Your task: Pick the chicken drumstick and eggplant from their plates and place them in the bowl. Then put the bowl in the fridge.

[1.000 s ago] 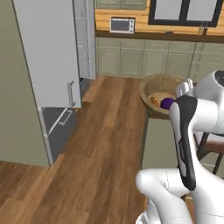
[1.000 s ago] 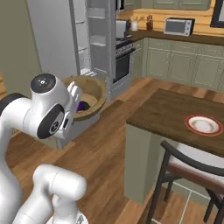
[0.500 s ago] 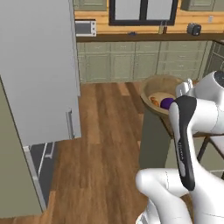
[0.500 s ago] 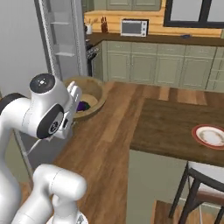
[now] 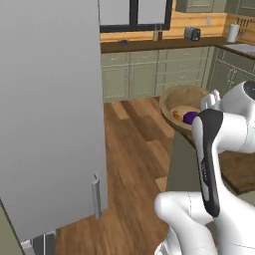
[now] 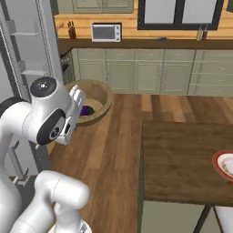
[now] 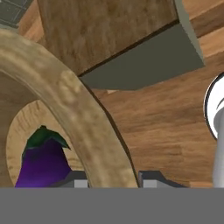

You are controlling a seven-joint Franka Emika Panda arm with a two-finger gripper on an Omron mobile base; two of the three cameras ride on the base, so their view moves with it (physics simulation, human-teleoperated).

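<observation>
Gripper point(image 7: 109, 179) clamped on bowl point(image 7: 83, 118) rim, one finger each side, bowl held above wood floor. Eggplant point(image 7: 41, 162) and drumstick point(image 5: 178, 116) inside bowl. Fridge point(image 5: 50, 114) door left of bowl.

bowl point(image 5: 185, 102) held up off the floor at the end of the arm, its rim between the claw point(image 7: 113, 180) tips. eggplant point(image 7: 43, 162) lies inside it; chicken drumstick point(image 5: 178, 116) seemingly just beside it. fridge point(image 5: 50, 114) door left of the bowl. tabletop point(image 6: 182, 159) to the right carries a plate point(image 6: 224, 164) at its far right edge.
</observation>
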